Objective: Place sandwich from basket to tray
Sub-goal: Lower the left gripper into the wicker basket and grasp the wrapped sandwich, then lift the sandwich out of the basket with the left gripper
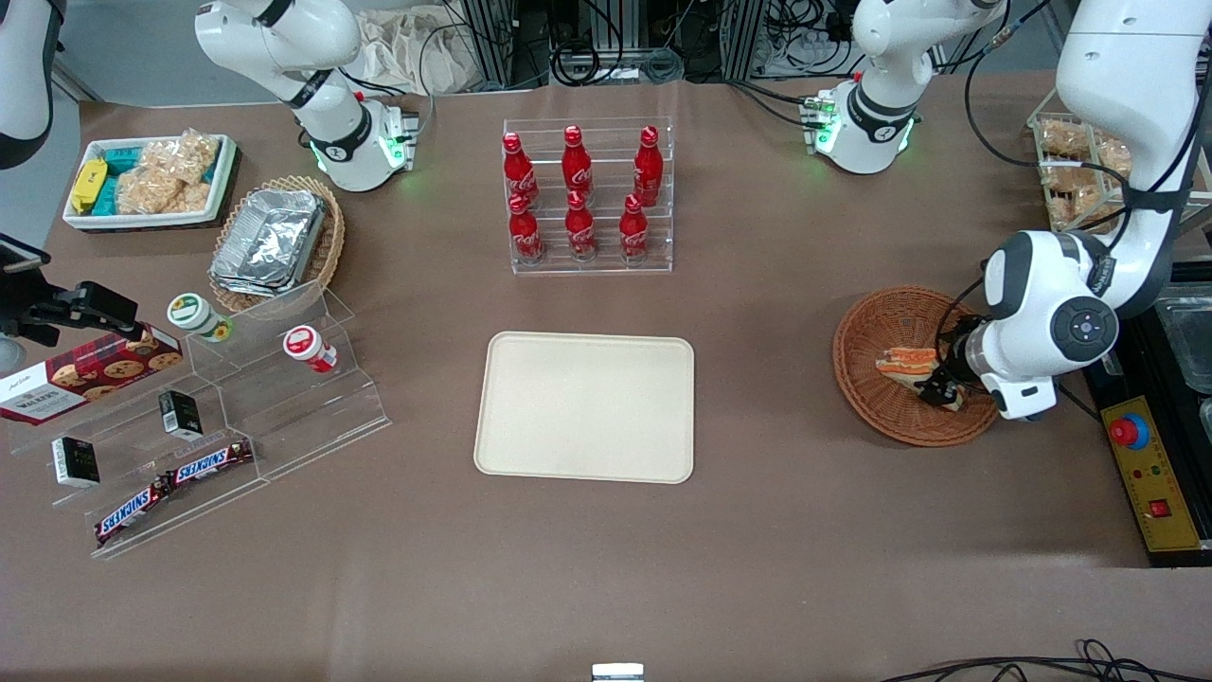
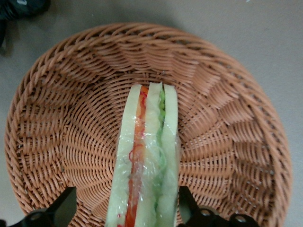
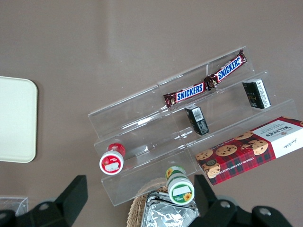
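Note:
The sandwich (image 2: pixel 147 156), a clear-wrapped wedge of pale bread with orange and green filling, lies on its edge in the reddish-brown wicker basket (image 2: pixel 57 123). My left gripper (image 2: pixel 127 195) is down inside the basket, open, with one finger on each side of the sandwich. One black finger (image 2: pixel 185 201) sits close against the bread; the other finger (image 2: pixel 64 203) stands well apart from it. In the front view the sandwich (image 1: pixel 907 361) shows beside the gripper (image 1: pixel 939 381) in the basket (image 1: pixel 876 398), toward the working arm's end of the table. The cream tray (image 1: pixel 585 407) lies bare at the table's middle.
A clear rack of red cola bottles (image 1: pixel 579 194) stands farther from the front camera than the tray. Acrylic steps with Snickers bars (image 1: pixel 175 483), small jars and a cookie box (image 1: pixel 85 374) sit toward the parked arm's end, with a tan basket holding a foil container (image 1: pixel 275 242).

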Motion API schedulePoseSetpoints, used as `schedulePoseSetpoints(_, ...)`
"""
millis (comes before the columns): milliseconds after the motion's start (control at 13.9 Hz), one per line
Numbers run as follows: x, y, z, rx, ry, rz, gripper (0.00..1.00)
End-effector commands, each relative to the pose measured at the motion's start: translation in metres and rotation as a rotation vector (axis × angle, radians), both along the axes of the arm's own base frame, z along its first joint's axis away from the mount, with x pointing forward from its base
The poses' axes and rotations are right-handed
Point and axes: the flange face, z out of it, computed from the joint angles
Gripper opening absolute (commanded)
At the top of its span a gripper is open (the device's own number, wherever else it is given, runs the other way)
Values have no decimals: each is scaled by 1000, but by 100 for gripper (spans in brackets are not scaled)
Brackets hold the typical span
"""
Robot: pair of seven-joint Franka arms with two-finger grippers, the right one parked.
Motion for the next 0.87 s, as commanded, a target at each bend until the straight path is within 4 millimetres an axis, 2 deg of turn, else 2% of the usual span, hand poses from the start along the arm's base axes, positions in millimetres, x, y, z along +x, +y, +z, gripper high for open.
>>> schedulePoseSetpoints(0,-2,3,-9,9,8,16,43)
schedulePoseSetpoints(72,-2,2,-6,11,8,14,11)
schedulePoseSetpoints(144,-1,-1,-1,16,13,7,0)
schedulePoseSetpoints(361,6,-8,40,44,40,-20,0)
schedulePoseSetpoints(577,15,-8,98,57,58,-100,0)
schedulePoseSetpoints(794,26,-21,154,23,65,-270,0)
